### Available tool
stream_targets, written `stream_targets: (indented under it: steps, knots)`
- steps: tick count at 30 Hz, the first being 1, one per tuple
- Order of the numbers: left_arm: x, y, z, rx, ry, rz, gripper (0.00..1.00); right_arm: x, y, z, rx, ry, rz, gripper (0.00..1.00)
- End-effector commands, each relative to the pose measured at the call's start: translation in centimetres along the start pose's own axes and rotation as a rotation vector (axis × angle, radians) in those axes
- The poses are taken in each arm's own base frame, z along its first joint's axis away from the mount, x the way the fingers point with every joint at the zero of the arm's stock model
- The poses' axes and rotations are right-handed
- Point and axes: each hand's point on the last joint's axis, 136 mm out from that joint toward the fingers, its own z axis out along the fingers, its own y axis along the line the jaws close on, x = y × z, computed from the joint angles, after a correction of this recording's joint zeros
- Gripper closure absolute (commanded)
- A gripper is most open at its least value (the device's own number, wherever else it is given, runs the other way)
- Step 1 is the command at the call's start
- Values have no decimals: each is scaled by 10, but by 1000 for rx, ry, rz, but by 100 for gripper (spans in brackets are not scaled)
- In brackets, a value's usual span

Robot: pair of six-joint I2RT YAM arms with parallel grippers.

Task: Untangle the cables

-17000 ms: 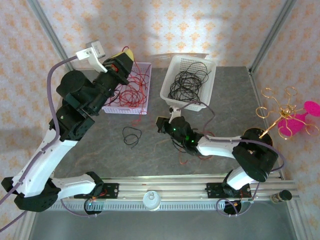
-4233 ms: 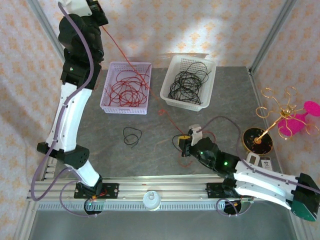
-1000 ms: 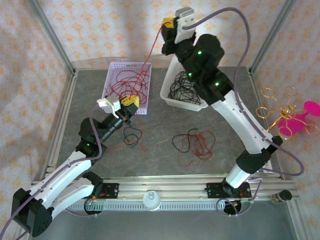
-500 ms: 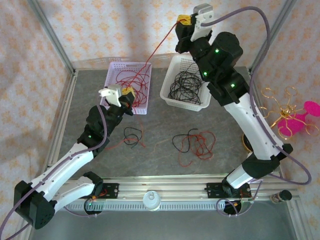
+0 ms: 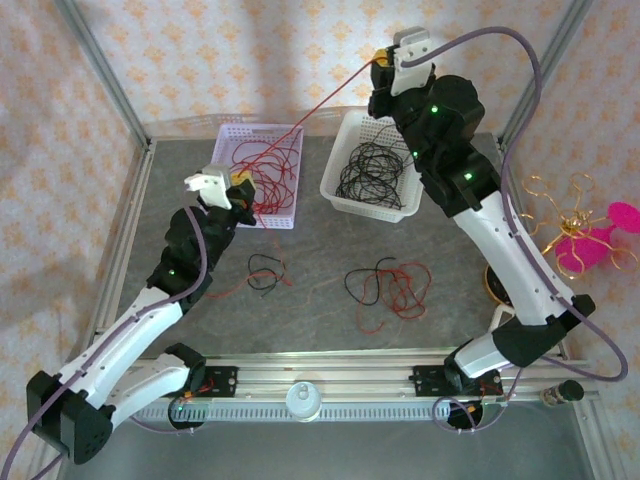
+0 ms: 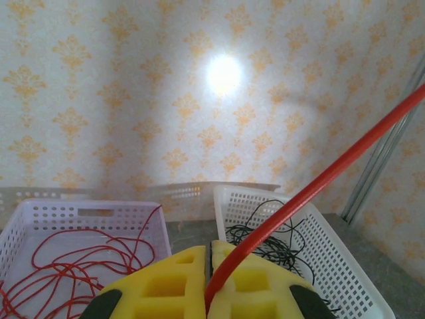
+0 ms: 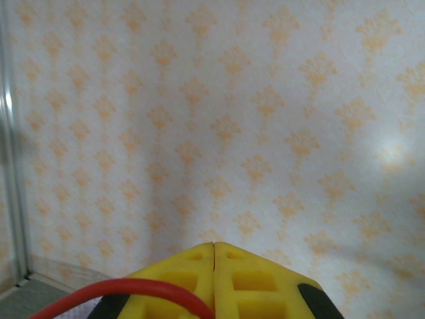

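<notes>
Nearest you, low and right of centre in the overhead frame, a loose knot of thin red and black wires (image 5: 398,288) lay on the grey stone-patterned table (image 5: 320,250), not yet sorted. Left of it, a small loop of black wire (image 5: 263,270) lay with a red wire across it, apart from the knot.

Left of centre, your left gripper (image 6: 211,256) sat at the near rim of the lilac perforated plastic basket (image 5: 260,127), which held loose red wires. Its yellow pads were pressed together on one long thin red wire (image 6: 332,170). In the wrist view the strand left the seam and ran up to the right.

Behind and to the right, the white perforated plastic basket (image 5: 360,205) held coiled black wires.

Farthest, at top centre, your right gripper (image 7: 214,256) was raised high against the patterned wall. Its pads were closed flat on the far end of the same strand, which was stretched across the lilac basket.

Judgement: one red strand was partly lifted, its tail still on the table by the black loop. The next move likely calls for releasing the right gripper's end while the left gripper keeps hold of the strand. After that, go back to the knot.
</notes>
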Motion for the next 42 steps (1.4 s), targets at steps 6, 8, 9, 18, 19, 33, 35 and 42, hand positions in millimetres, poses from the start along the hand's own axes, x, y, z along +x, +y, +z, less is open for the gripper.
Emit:
stream_targets:
  steps: [6,8,9,18,19,33,35,42]
  knots:
    - [32,28,-13,-98,139,26,100,-82,-79,-39,245,-302,17,100]
    - [34,35,-16,-121,146,27,100,-84,-90,-37,255,-298,31,100]
    - [35,38,-17,-128,146,24,100,-85,-96,-36,253,-298,44,100]
    - [33,46,-20,-144,137,6,100,-73,-110,-29,230,-273,111,100]
    - [31,47,-20,-145,133,5,100,-72,-109,-28,227,-271,114,100]
    - [-190,-31,-23,65,-125,5,100,25,-31,-23,-174,-41,302,62]
    - [-231,-39,-30,74,-192,-11,100,34,-20,-26,-235,-16,337,55]
    - [-321,-48,-17,28,-379,19,100,67,17,-40,-409,63,399,41]
